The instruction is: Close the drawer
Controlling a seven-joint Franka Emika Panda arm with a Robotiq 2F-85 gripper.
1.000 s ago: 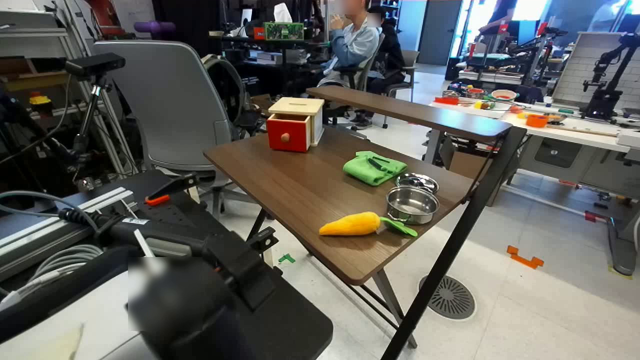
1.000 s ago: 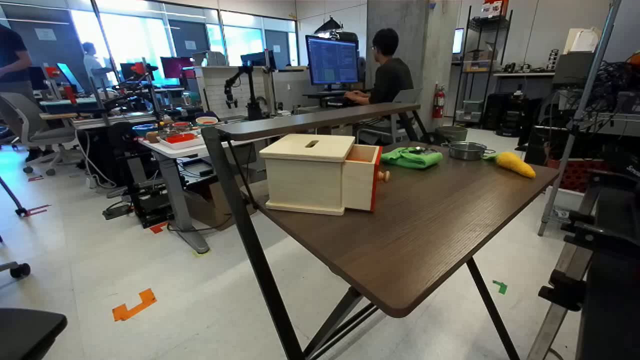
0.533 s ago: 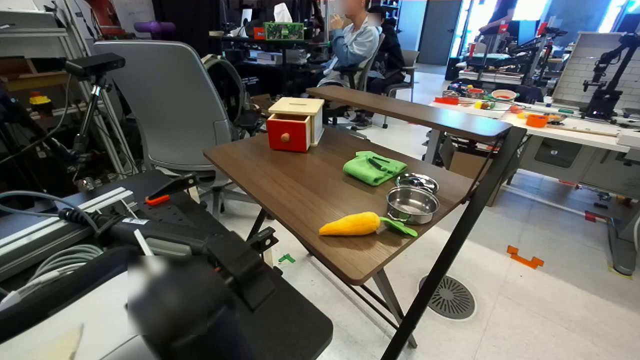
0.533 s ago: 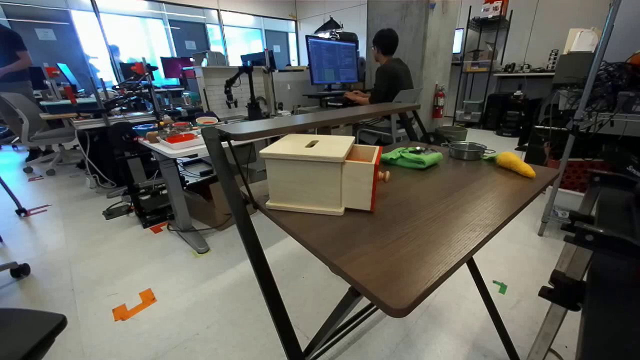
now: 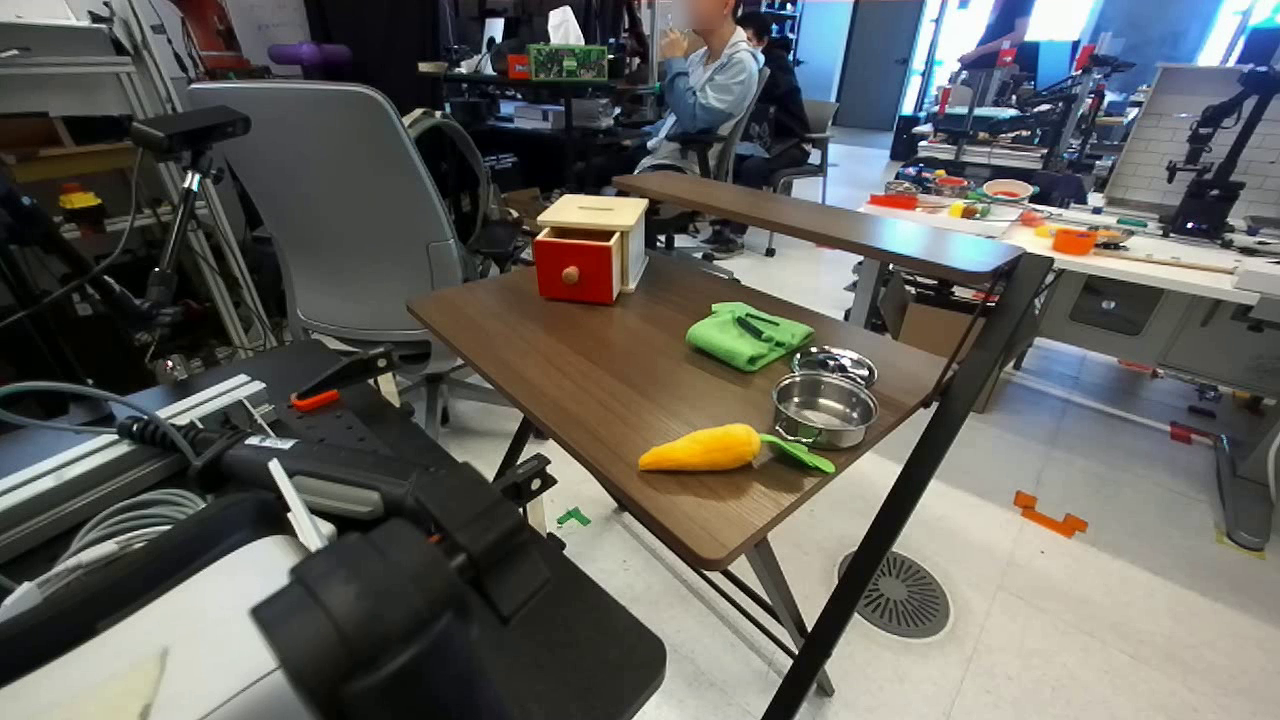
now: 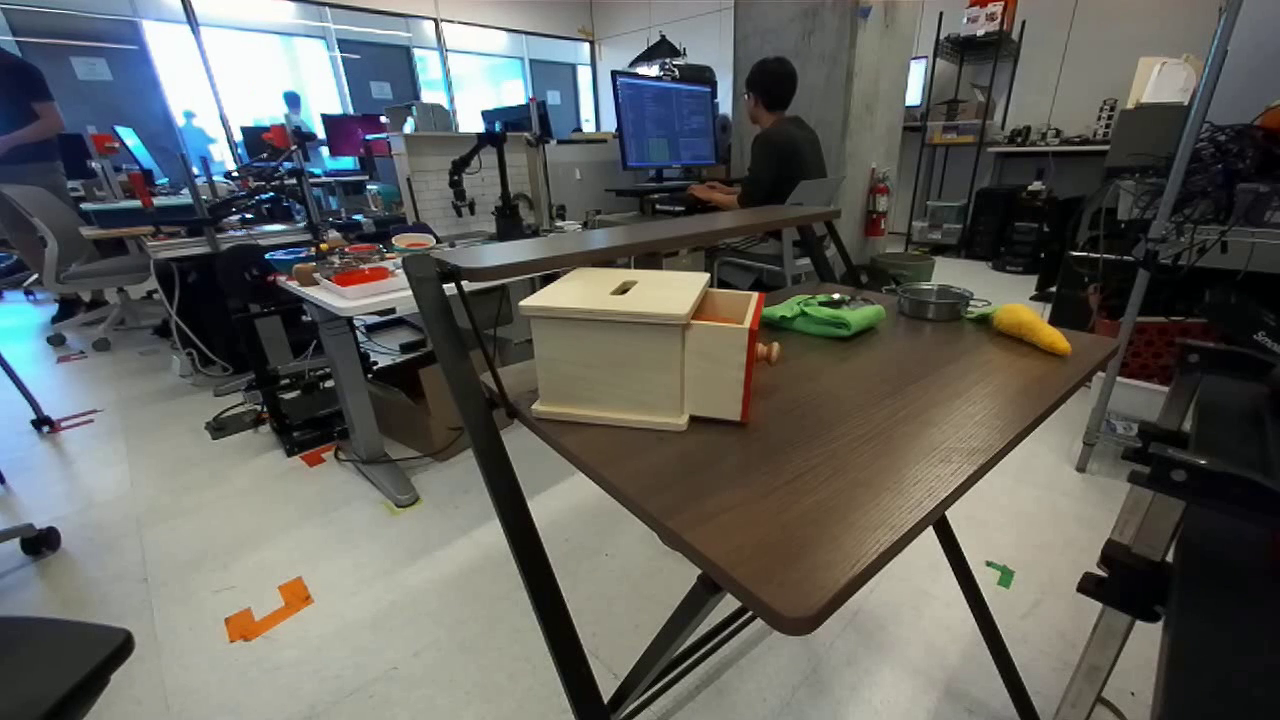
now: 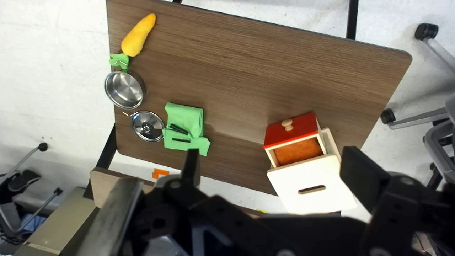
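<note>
The drawer (image 7: 302,129) has a red front with a round wooden knob. It stands partly pulled out of a pale wooden box (image 7: 295,177) with a slot in its lid. Its orange-brown inside shows in the wrist view. The drawer also shows pulled out in both exterior views (image 5: 590,275) (image 6: 720,365). My gripper (image 7: 272,151) is open and empty in the wrist view, its fingers wide apart. It looks down from well above the table, with the box lid between the fingers in the picture. It touches nothing that I can see. The gripper does not show in the exterior views.
On the brown table (image 5: 620,380) lie a green cloth (image 5: 740,340) with dark strips, a metal pot (image 5: 825,410), its lid (image 5: 835,363) and a yellow plush carrot (image 5: 705,448). A raised shelf (image 5: 800,220) runs along one table edge. The box stands near a table corner.
</note>
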